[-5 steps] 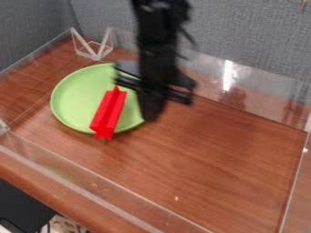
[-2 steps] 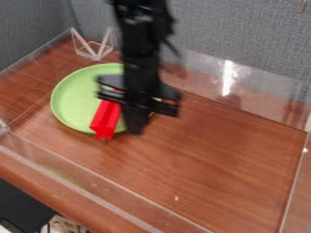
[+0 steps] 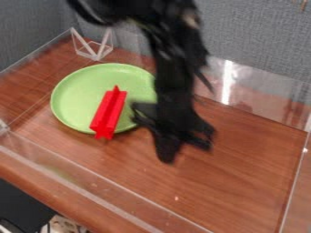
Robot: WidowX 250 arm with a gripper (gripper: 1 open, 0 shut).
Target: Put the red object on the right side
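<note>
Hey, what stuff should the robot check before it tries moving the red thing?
1. Long bright red ridged bar lying on the round lime-green plate, near its front edge: ok, easy to see.
2. Red bar already on the right side: not ok, it sits left of the middle.
3. Black gripper holding the red bar: not ok, it is off to the right over the brown wooden tabletop, apart from the bar.
4. Jaws open for a grab: not ok, they are shut.
5. Room on the right side of the wooden tabletop: ok, it looks bare.
6. Exact gripper height above the wood: cannot tell, the picture is blurred.
</note>
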